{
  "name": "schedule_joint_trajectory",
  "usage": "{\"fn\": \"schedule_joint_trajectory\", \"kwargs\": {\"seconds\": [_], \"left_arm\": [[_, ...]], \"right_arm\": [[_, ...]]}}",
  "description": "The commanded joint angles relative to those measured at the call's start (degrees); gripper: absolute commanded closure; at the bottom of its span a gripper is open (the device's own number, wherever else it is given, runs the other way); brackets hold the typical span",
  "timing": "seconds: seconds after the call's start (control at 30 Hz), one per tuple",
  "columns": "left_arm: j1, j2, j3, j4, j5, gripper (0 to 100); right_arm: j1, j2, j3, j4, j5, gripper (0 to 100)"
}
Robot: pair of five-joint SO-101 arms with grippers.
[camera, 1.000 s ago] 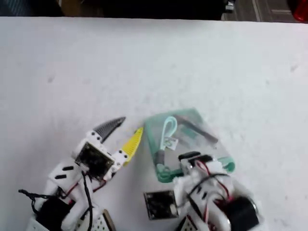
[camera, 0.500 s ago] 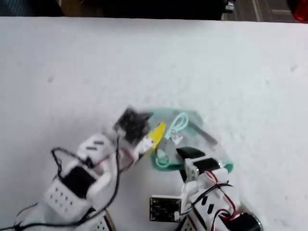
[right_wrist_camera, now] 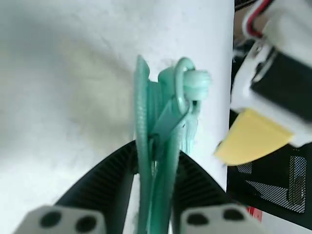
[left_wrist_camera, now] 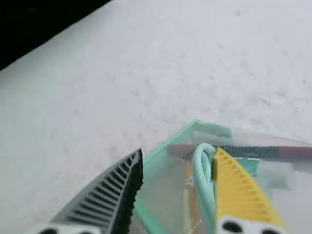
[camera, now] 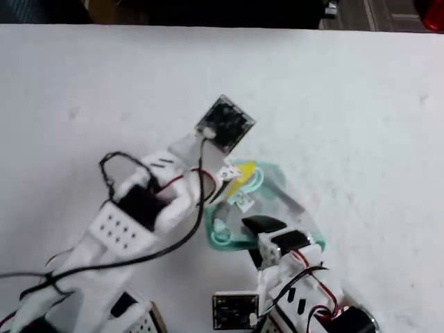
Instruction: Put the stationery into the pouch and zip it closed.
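Note:
The pouch (camera: 284, 205) is clear plastic with a teal border and lies near the table's front edge. Stationery, among it a dark pen (left_wrist_camera: 253, 151), shows through it. My right gripper (camera: 261, 230) is at the pouch's near edge, and in the right wrist view it (right_wrist_camera: 156, 152) is shut on the teal zipper edge (right_wrist_camera: 146, 122), with the zipper pull loop (right_wrist_camera: 187, 80) just beyond. My left gripper (left_wrist_camera: 179, 155) is open over the pouch's far left corner. Its yellow finger (camera: 243, 175) lies on the pouch beside the teal cord loop (left_wrist_camera: 201, 168), and its black finger (left_wrist_camera: 114, 195) is off the pouch.
The white table (camera: 333, 97) stretches wide behind and to both sides of the pouch. The left arm's body (camera: 132, 215) crosses the front left, and its wrist camera (camera: 225, 125) hangs above the pouch's far side.
The left arm has swung from the pouch's left side forward and over it, its fingers now at the far left corner. The pouch shifted slightly. The right gripper kept its hold.

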Motion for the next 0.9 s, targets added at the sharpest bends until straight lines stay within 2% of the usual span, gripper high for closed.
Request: {"fn": "schedule_joint_trajectory", "kwargs": {"seconds": [0.0,0.13,0.3,0.6,0.67,0.73,0.87], "left_arm": [[1.27,5.49,-8.79,8.35,-3.08,70],[1.1,6.11,-12.92,17.58,-10.64,70],[0.92,4.53,-13.45,24.62,-17.05,70],[1.36,-9.98,-12.04,28.84,-16.97,70],[1.36,-10.33,-11.25,30.68,-16.97,70],[1.36,-10.42,-11.43,32.53,-16.88,70],[1.36,-10.42,-15.65,33.85,-11.78,70]], "right_arm": [[-0.57,-0.66,-1.93,-3.82,2.9,98.0],[2.33,-0.66,-1.93,-7.87,11.43,98.0],[7.52,-0.66,-1.93,-14.46,12.75,98.0],[8.13,-0.66,3.6,-19.12,12.4,98.0],[8.13,-0.57,4.57,-21.23,10.64,98.0],[8.13,-0.57,4.66,-24.04,5.54,98.0],[8.13,-0.57,4.66,-27.21,-1.05,98.0]]}}
